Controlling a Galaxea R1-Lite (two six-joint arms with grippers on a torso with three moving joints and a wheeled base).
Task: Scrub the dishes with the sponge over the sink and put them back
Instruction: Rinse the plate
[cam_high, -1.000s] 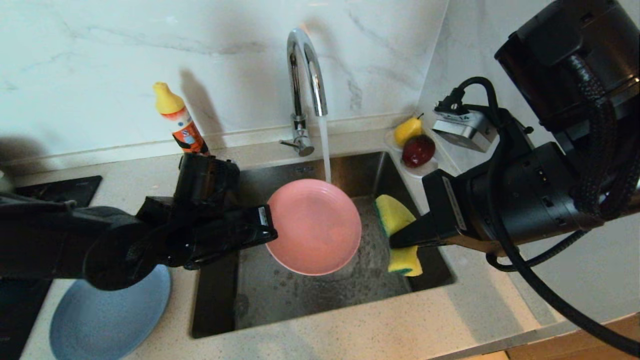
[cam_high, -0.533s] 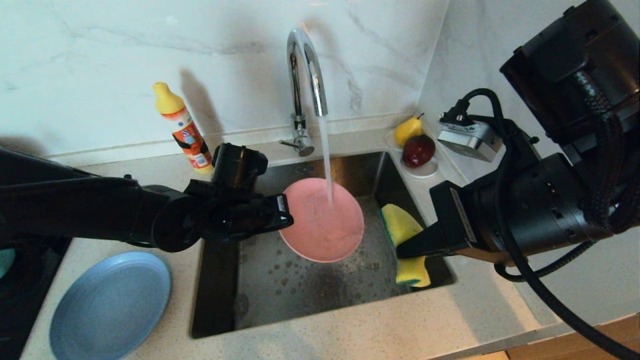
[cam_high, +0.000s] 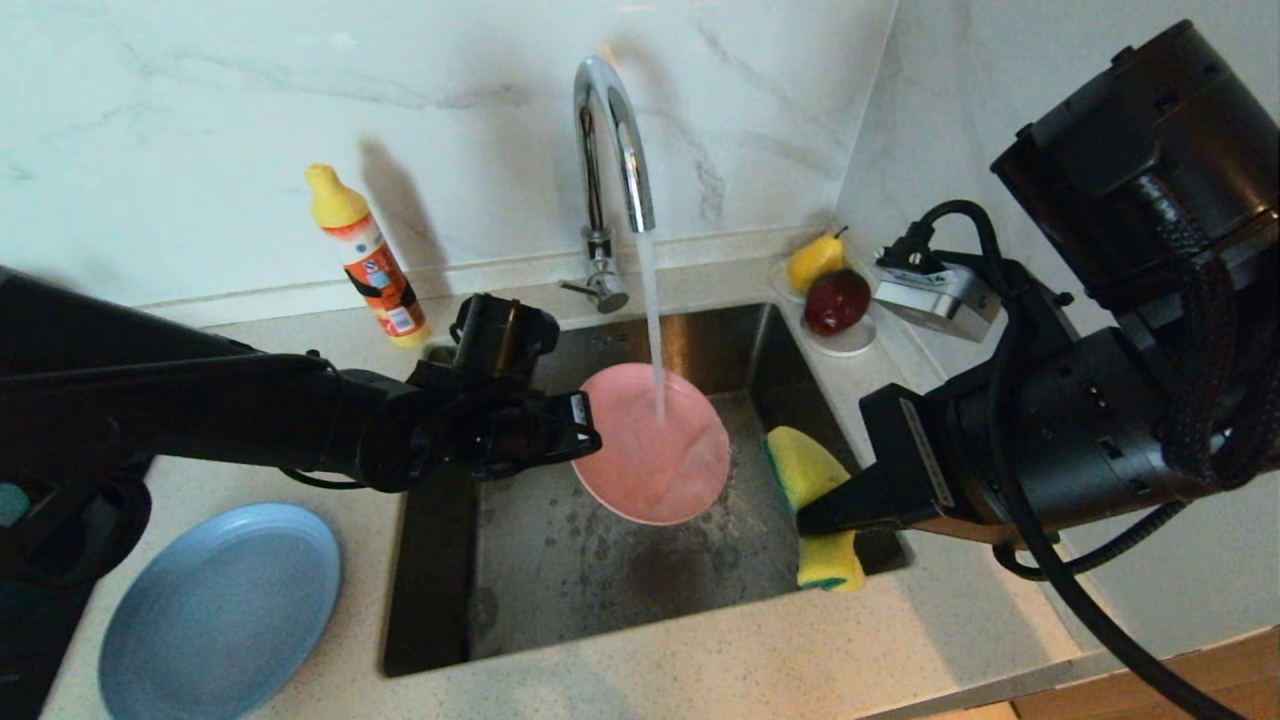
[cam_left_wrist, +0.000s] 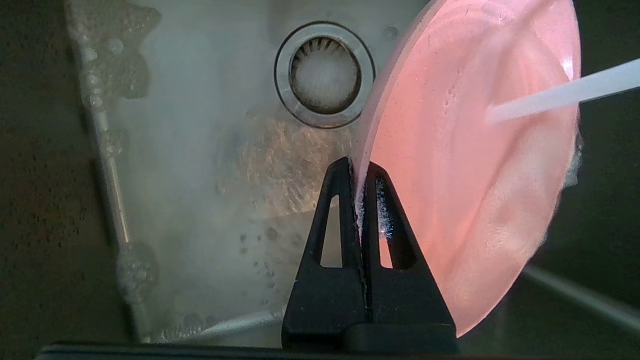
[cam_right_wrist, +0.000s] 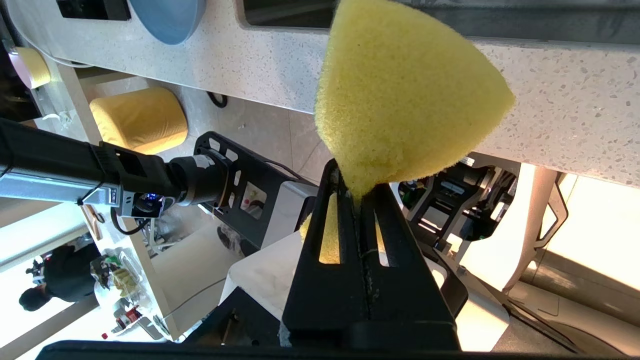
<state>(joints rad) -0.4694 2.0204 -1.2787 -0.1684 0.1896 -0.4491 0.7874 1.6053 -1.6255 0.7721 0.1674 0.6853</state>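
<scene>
Meanwhile, over the last second the left gripper (cam_high: 580, 437) carried the pink plate (cam_high: 650, 445) up and right in the head view, from just below the water stream to squarely under it. A second before, the water fell past the plate's upper rim; now the stream from the tap (cam_high: 612, 150) struck the plate's face near its top and ran down it. The left jaws were clamped shut on the plate's left rim, as the left wrist view showed, with the rim pinched between the two black fingers (cam_left_wrist: 345, 210) and the plate tilted on edge over the drain (cam_left_wrist: 324, 74). The plate hung above the middle of the sink (cam_high: 440, 560), touching nothing else.

The right gripper (cam_high: 815, 520) sat right of centre in the head view, its jaws shut on the sponge (cam_high: 805, 470), which folded around them; it had drifted only slightly downward and stood just beside the plate without touching it. The light-blue plate (cam_high: 220, 610) lay on the tabletop (cam_high: 700, 660) at the lower left, now uncovered as the left arm moved off it. A bottle (cam_high: 365, 255) stood upper left, and fruit on a saucer (cam_high: 845, 340) upper right.

Judging from this, the plate was being wetted or rinsed; scrubbing contact looked not yet made, and the blue plate appeared untouched.
</scene>
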